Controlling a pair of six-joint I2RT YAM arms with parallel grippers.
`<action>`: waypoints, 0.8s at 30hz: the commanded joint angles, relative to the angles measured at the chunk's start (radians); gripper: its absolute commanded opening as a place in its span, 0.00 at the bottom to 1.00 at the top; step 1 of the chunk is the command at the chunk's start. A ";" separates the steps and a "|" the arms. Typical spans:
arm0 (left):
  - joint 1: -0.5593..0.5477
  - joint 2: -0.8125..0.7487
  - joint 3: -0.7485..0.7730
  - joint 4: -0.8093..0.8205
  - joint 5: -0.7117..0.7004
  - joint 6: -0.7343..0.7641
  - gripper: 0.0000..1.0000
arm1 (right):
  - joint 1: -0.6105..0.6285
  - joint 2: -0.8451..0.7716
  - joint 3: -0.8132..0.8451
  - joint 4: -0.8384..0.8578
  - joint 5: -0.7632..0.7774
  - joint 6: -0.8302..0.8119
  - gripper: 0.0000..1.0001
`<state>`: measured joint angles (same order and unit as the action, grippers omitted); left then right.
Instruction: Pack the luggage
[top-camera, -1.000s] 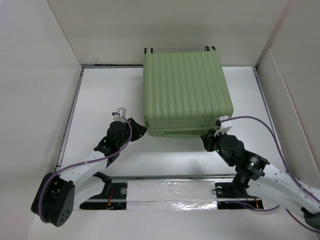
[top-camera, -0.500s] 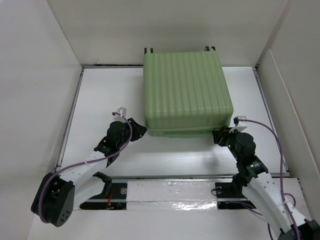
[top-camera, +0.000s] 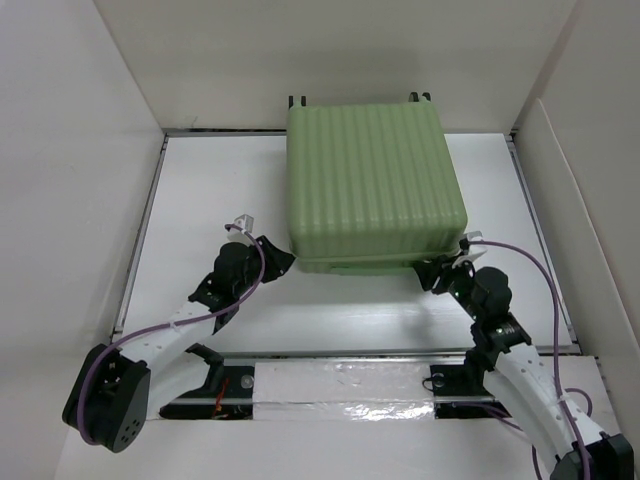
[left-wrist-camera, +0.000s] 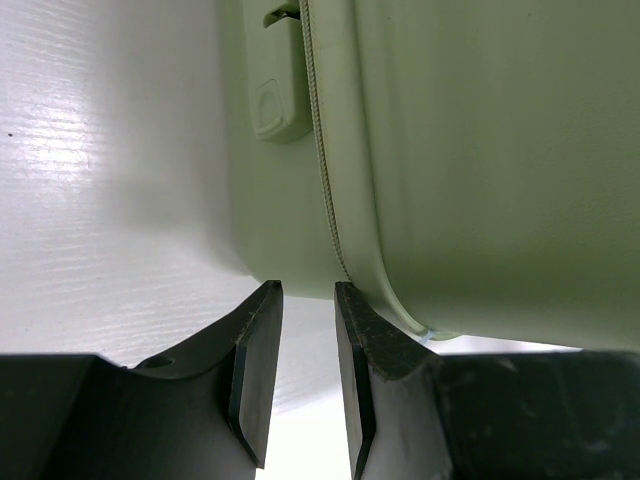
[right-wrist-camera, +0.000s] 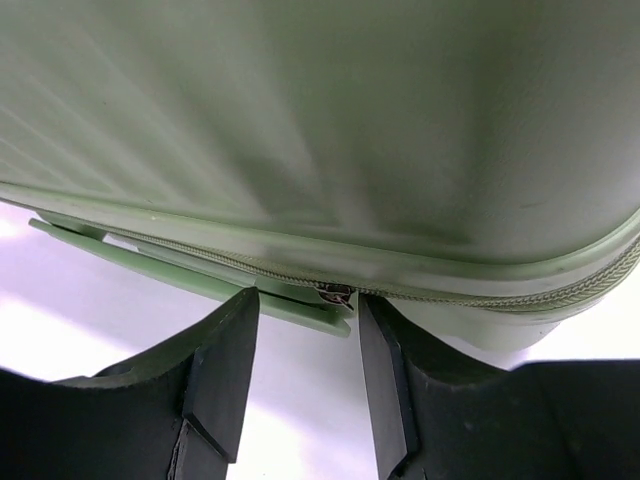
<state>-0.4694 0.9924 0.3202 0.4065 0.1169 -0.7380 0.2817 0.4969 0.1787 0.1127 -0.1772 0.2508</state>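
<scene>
The luggage (top-camera: 370, 180), a light-green ribbed suitcase, lies flat and closed at the back middle of the table. My left gripper (top-camera: 283, 262) is at its front left corner. In the left wrist view the gripper (left-wrist-camera: 305, 300) has a narrow empty gap between its fingers, just below the shell (left-wrist-camera: 480, 150) and its zip seam (left-wrist-camera: 325, 180). My right gripper (top-camera: 428, 274) is at the front right corner. In the right wrist view it (right-wrist-camera: 305, 305) is open, tips just under the shell (right-wrist-camera: 320, 120), with the dark zipper pull (right-wrist-camera: 336, 293) above the gap. Neither gripper holds anything.
White walls close in the table on the left, back and right. Small black wheels (top-camera: 297, 100) stick out at the suitcase's far edge. A pale green flat handle part (right-wrist-camera: 150, 255) runs along the front side. A metal rail (top-camera: 340, 385) lies between the arm bases.
My right arm has swung to the right and its gripper has shifted along the suitcase's front edge to the right corner. The left arm and the suitcase have not moved.
</scene>
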 joint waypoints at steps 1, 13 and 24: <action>-0.011 -0.003 0.025 0.161 0.069 -0.012 0.25 | -0.007 -0.006 -0.022 0.214 -0.005 -0.007 0.50; -0.011 -0.012 0.010 0.164 0.067 -0.014 0.25 | -0.007 0.006 -0.034 0.300 0.056 0.028 0.24; -0.011 -0.012 -0.004 0.173 0.072 -0.014 0.25 | -0.007 -0.018 -0.024 0.335 0.064 0.056 0.09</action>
<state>-0.4694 0.9989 0.3099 0.4351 0.1276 -0.7391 0.2760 0.4965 0.1204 0.2386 -0.1272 0.2932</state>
